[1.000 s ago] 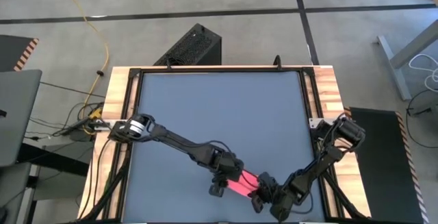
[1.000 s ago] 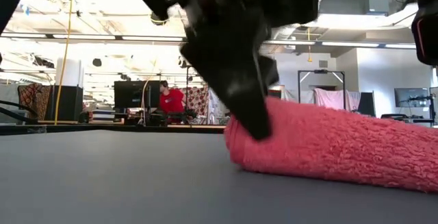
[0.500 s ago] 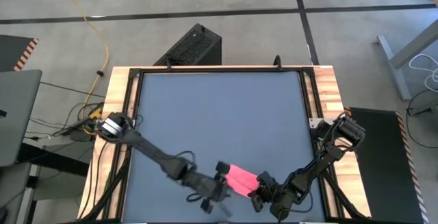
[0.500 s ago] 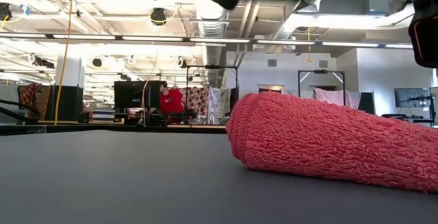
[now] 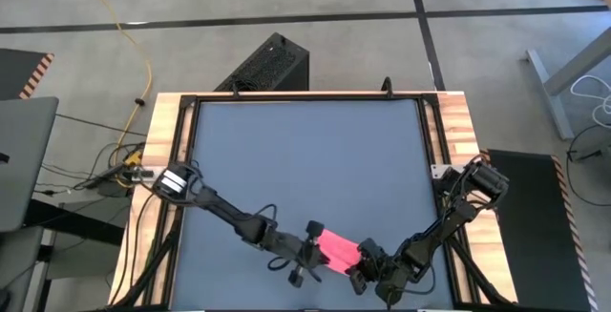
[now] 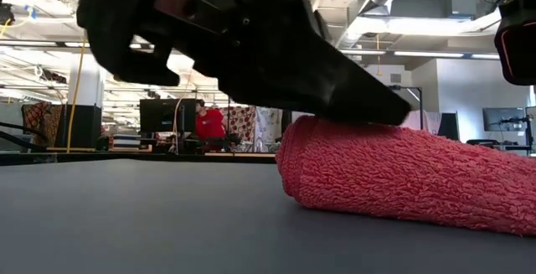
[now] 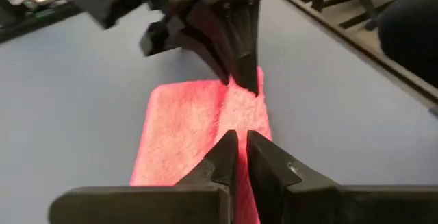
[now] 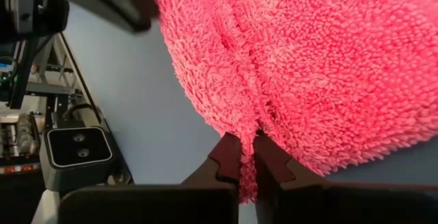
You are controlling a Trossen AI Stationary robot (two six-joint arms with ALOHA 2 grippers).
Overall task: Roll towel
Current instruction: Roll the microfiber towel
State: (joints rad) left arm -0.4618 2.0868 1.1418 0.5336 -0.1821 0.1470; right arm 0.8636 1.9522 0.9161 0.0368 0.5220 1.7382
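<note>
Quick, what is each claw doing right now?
Left gripper: closed, pinching the towel.
Right gripper: closed, pinching the towel's other end.

Table (image 5: 305, 150): a dark grey top is seen, framed by black rails and flanked by light wooden side boards.
Surface: most of the grey top is left bare across the far and middle parts.
Towel (image 5: 336, 248): a pink cloth, rolled into a short thick bundle, is laid directly on the grey top near the front edge, slightly toward the right side.
Towel from table height (image 6: 402, 173): the roll is seen lying flat on the surface, its looped fabric rounded at one end.
Contact: the roll is carried by the tabletop along its whole underside.
</note>
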